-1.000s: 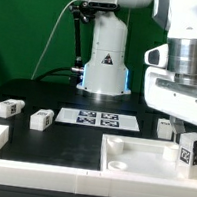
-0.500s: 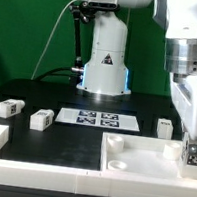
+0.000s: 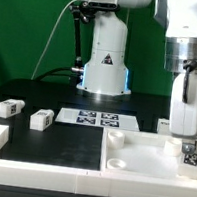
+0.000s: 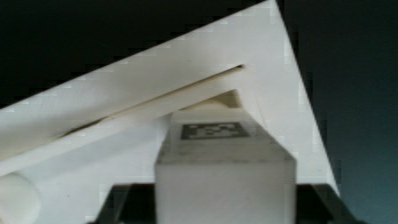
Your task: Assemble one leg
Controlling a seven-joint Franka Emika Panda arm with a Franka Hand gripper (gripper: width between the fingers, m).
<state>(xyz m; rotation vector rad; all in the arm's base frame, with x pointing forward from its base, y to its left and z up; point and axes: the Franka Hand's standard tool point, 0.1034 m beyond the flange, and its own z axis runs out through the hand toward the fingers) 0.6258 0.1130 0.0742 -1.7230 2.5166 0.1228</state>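
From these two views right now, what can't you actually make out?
- Gripper: exterior view, its fingertips merge with the leg; grip unclear.
- Leg's underside: hidden in both views, so contact with the tray-like piece can't be judged.
- Another leg: exterior view, partly hidden behind the arm.

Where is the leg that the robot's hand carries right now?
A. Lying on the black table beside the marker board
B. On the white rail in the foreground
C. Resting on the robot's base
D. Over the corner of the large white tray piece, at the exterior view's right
D: the hand grips a tagged leg over the corner of the tray piece at the exterior view's right, while two other legs lie loose on the table.
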